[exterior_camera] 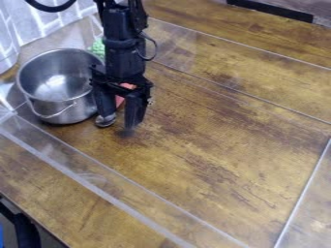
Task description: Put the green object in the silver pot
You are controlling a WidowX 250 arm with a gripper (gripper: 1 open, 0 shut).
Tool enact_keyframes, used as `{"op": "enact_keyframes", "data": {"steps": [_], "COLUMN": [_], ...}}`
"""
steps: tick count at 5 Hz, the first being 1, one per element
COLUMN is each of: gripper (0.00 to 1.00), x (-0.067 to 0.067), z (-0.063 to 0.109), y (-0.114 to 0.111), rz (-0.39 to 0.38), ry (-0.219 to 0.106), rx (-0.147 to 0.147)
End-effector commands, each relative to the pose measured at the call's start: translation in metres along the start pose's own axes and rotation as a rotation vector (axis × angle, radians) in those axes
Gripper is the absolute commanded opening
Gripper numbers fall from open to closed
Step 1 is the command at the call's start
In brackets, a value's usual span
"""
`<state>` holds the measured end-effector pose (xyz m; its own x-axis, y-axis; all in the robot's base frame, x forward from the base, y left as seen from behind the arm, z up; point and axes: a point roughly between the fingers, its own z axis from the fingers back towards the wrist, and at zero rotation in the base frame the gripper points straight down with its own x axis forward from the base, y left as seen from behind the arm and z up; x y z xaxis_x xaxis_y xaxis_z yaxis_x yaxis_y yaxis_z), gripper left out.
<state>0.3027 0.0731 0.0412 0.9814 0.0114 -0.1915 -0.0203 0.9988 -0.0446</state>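
The silver pot [52, 82] stands at the left on the wooden table, shiny and with nothing visible inside. A sliver of the green object [96, 46] shows behind the pot's far right rim, mostly hidden by the arm. My gripper [118, 118] points down right beside the pot's right wall, fingertips on or just above the table. Its two dark fingers stand apart with a red-pink object between them.
A clear plastic frame [155, 208] borders the wooden work area. A white cloth [19, 24] hangs at the back left. The wooden surface stretches to the right and front of the gripper.
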Motion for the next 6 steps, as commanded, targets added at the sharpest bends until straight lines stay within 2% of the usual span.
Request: {"op": "enact_keyframes", "data": {"steps": [1,6], "gripper": [0.0,0.0], "x": [-0.0021,-0.0026], "z": [0.0284,0.0308], "y": [0.0083,0.0113], "rz": [0.021,0.02], "ry": [-0.09,-0.104], "rx": [0.015,0.017]}}
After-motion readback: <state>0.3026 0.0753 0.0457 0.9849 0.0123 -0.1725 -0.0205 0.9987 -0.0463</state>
